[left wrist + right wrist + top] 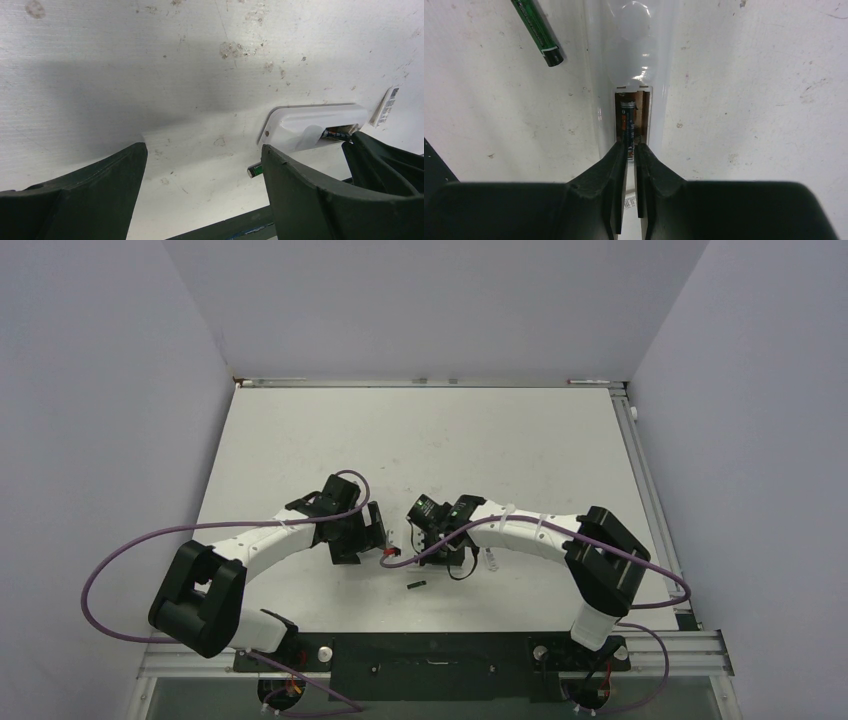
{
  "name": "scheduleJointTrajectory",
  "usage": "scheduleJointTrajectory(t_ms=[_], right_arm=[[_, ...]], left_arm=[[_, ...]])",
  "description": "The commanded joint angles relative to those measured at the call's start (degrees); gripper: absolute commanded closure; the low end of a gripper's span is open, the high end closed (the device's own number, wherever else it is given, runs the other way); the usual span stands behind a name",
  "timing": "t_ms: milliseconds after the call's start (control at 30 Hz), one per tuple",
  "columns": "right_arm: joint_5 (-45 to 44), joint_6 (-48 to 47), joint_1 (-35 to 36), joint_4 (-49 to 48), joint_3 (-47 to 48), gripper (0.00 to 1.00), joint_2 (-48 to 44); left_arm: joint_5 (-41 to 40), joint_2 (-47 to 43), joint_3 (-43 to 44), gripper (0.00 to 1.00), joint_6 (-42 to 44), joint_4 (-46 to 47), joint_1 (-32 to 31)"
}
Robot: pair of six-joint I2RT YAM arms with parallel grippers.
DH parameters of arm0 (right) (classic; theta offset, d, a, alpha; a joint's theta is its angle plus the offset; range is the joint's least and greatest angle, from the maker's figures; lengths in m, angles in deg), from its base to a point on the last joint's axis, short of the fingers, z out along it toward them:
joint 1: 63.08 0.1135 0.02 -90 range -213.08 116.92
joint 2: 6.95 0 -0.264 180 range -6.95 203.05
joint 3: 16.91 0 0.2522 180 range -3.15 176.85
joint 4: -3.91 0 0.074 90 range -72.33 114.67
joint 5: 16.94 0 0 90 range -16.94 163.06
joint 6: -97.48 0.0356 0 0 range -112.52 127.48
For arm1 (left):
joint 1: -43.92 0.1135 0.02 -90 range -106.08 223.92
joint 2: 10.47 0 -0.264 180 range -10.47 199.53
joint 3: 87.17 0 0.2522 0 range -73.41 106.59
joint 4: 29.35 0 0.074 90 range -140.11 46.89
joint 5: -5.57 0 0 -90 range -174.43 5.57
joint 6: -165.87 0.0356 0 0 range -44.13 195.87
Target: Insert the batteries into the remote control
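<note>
The white remote control (634, 60) lies flat with its dark battery slot (639, 107) facing up. One of the batteries (624, 122) sits in that slot. My right gripper (630, 150) is shut on that battery's near end, right over the slot. The other battery (536, 32), green and dark, lies loose on the table in front of the remote, also visible as a battery (416, 584) in the top view. My left gripper (202, 165) hangs open over bare table, with the remote control (300, 125) just past its right finger (310, 195).
A small white cover piece (490, 560) with a barcode label (387, 106) lies beyond the remote's far end. The loose battery (255, 170) peeks out beside my left gripper's right finger. Both arms meet mid-table; the metal rail (640, 645) borders the near edge.
</note>
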Motion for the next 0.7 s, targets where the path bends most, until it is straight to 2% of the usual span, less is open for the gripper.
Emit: scheduleJointTrajectory(t_ms=[0, 667], right_arm=[[0.4, -1.6, 0.2, -0.8, 2.3, 0.87, 0.8], [3.1, -2.0, 0.0, 1.0, 4.8, 0.79, 0.3]], left_arm=[[0.5, -1.2, 0.0, 0.18, 1.0, 1.2, 0.5], [1.0, -0.5, 0.1, 0.18, 1.4, 1.5, 0.5]])
